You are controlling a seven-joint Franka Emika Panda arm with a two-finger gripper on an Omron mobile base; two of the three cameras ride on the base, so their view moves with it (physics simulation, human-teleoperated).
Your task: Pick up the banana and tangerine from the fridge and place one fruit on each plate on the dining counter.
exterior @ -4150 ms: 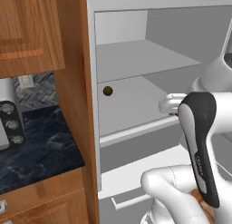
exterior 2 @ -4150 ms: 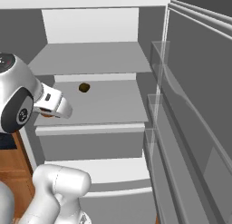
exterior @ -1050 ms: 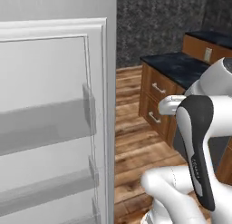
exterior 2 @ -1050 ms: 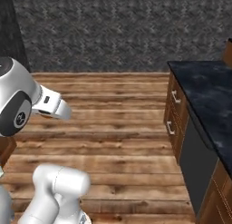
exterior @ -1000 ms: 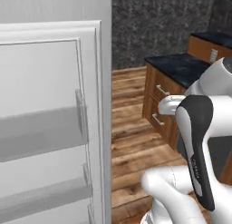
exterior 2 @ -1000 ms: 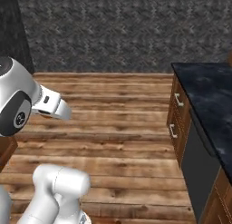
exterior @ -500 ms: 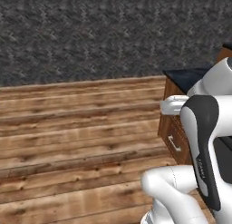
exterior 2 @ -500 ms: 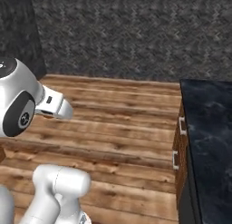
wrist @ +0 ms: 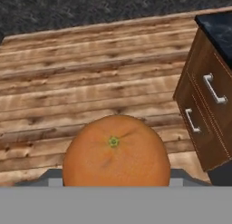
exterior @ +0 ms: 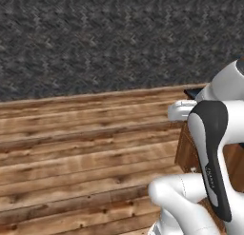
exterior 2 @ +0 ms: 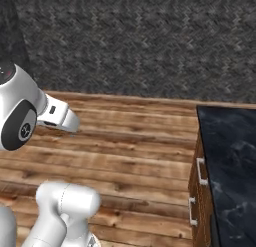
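Above the wood floor – tool partly spread, gripping the tangerine

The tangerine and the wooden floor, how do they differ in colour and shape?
The tangerine is bright orange; the wooden floor is streaked brown. The tangerine is round with a small green stem spot, while the floor is flat, laid in long planks. Both have warm tones.

The arm is glossy white with rounded, bulbous links. One link carries a long dark-grey curved panel with small pale lettering, too fine to read. In the right base view a white joint housing shows a round dark-grey cap with tiny marks.
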